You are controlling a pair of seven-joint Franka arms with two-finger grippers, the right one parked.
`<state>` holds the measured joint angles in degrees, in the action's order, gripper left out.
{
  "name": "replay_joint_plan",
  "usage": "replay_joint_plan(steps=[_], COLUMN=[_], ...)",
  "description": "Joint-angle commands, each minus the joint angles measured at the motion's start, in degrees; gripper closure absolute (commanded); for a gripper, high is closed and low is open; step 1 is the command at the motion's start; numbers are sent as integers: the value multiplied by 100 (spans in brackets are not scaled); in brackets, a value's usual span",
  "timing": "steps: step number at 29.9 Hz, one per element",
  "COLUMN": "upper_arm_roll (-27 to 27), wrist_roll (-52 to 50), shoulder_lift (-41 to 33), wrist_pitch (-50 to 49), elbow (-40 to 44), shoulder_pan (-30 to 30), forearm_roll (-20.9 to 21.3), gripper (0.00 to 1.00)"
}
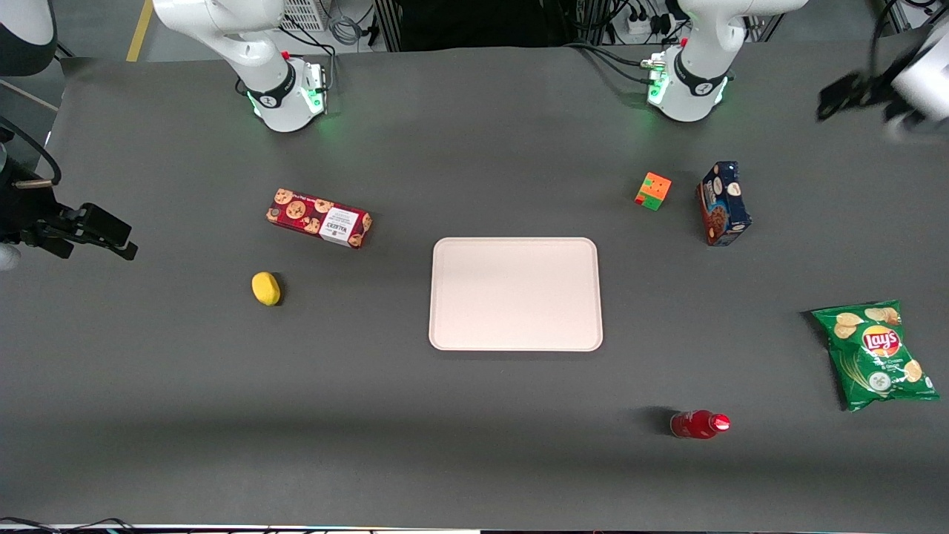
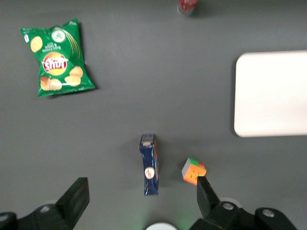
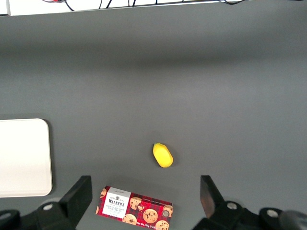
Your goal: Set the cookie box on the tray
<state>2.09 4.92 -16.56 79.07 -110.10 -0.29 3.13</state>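
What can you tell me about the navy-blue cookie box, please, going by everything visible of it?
The cookie box is a small dark navy cardboard carton showing a brown chocolate cookie and a white oval logo. It looks closed and undamaged, standing on a narrow edge on the grey table, beside the colourful cube but apart from it, toward the working arm's end. Nothing else touches it. The tray lies nearer the front camera. The tool hovers above it, open.

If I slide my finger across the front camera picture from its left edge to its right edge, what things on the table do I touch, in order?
Lemon → red cookie box → tray → puzzle cube → red bottle → navy cookie box → chip bag → gripper, raised above the table, fingers open.
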Motion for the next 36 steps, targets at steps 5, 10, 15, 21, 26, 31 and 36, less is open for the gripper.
replay_joint_plan(steps=[5,10,15,21,26,31,36], upper_arm_roll=[-16,-16,-7,-7,-7,-7,-7], wrist_roll=[97,88,97,97,105,105,105], shoulder_lift=[-225,108,530,820,997,997,1014], wrist_pitch=[2514,3719,4493,5249,5364,5364,5364], elbow=[-2796,-3623,-3923,-4300,-4319,-4327,-4319], shoulder_pan=[3,3,3,3,3,3,11], forearm_roll=[117,117,117,126,196,197,197], gripper=[0,0,0,0,12,38,86])
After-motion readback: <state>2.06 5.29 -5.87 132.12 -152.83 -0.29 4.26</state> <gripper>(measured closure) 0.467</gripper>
